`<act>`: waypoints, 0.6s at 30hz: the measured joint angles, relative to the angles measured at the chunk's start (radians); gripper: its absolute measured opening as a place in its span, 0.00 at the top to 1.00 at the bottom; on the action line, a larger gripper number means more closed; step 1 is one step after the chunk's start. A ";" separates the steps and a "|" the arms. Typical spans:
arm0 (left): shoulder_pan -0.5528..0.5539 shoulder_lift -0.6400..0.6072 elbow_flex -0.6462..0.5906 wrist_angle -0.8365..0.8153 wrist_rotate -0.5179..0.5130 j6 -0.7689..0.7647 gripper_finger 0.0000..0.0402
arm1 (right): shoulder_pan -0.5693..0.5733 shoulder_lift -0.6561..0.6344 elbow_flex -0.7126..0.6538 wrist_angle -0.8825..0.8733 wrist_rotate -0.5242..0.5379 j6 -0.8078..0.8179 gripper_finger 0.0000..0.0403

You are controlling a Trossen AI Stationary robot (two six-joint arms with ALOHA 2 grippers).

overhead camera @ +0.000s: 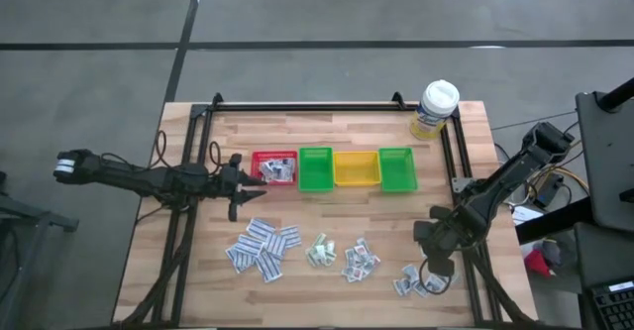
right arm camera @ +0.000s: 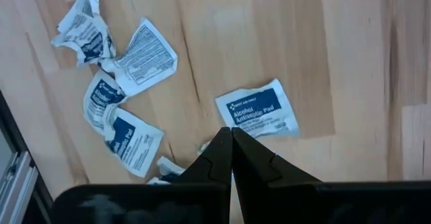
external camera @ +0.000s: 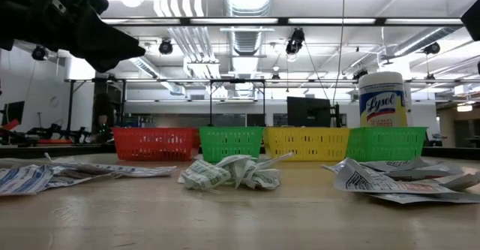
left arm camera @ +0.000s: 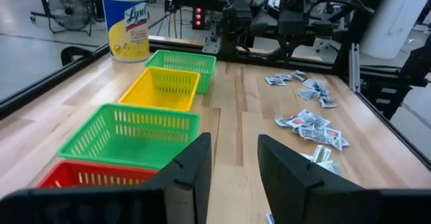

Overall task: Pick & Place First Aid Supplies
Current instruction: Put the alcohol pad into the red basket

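The first aid supplies are small white printed packets lying flat on the wooden table in several loose heaps [overhead camera: 263, 248] [overhead camera: 319, 251] [overhead camera: 359, 261] [overhead camera: 414, 280]. A few more lie in the red bin [overhead camera: 274, 167]. My left gripper [left arm camera: 234, 146] is level and open beside the red bin's left side [overhead camera: 241, 179], with nothing between its fingers. My right gripper [right arm camera: 231, 131] points down, shut, over the rightmost heap [overhead camera: 433, 263]. Its tips are just beside a blue-printed antiseptic packet [right arm camera: 258, 109]. Whether they touch it, I cannot tell.
Beyond the red bin, a green bin [overhead camera: 315, 168], a yellow bin [overhead camera: 357, 167] and another green bin [overhead camera: 396, 167] stand in a row toward the right. A white-capped, yellow-labelled bottle [overhead camera: 436, 107] stands at the far right corner. A black frame rail [overhead camera: 307, 105] borders the table.
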 joint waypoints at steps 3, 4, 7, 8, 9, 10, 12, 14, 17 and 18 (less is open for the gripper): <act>0.000 -0.001 0.000 0.000 0.000 0.001 0.71 | 0.000 0.000 -0.001 -0.003 -0.011 0.016 0.98; 0.000 -0.002 0.000 0.000 0.000 0.001 0.71 | 0.000 0.000 -0.002 -0.003 -0.015 0.024 0.98; 0.000 -0.003 0.000 0.001 0.000 0.006 0.71 | 0.000 0.000 -0.003 -0.003 -0.020 0.038 0.98; 0.000 -0.003 0.000 0.000 0.000 0.007 0.71 | 0.000 0.000 -0.003 -0.003 -0.020 0.037 0.98; 0.000 -0.003 0.000 0.001 0.000 0.007 0.71 | -0.001 0.000 -0.003 -0.003 -0.020 0.037 0.98; 0.000 -0.003 0.000 0.001 0.000 0.007 0.71 | -0.001 0.000 -0.003 -0.003 -0.020 0.037 0.97; 0.000 -0.003 0.000 0.001 0.000 0.007 0.71 | -0.001 0.000 -0.003 -0.003 -0.020 0.038 0.95; 0.000 -0.003 0.000 0.001 0.000 0.009 0.71 | -0.004 0.000 -0.004 -0.003 -0.019 0.041 0.91; 0.000 -0.003 0.000 0.000 0.000 0.009 0.71 | -0.012 0.000 -0.005 -0.003 -0.015 0.039 0.83; 0.000 -0.003 0.000 0.001 0.000 0.009 0.71 | -0.016 0.000 -0.005 -0.003 -0.014 0.038 0.80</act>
